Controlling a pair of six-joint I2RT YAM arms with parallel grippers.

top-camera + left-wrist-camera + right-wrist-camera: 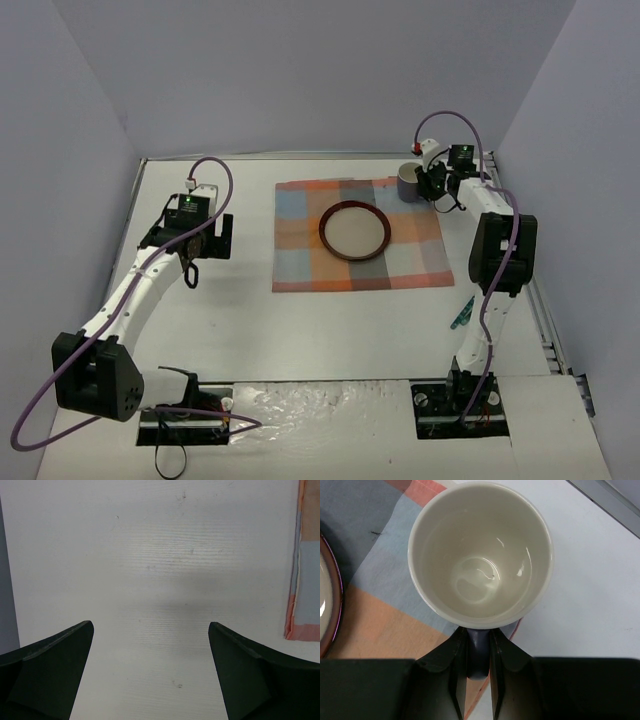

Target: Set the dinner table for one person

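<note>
White dinner table point(230, 330) under both arms, plaid mat point(300, 255) at centre, brown-rimmed plate point(353, 231) on mat; right gripper point(479, 645) clenched on handle of empty mug point(480, 555), mug at mat's far right corner; left gripper point(150, 640) spread wide, empty, over tabletop left of mat

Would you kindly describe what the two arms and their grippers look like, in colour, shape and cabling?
Both the left arm and right arm have white tubular links with black joint housings. A purple cable runs along each. The left gripper and right gripper have dark, wedge-shaped fingers. A small green light shows on each wrist.
</note>
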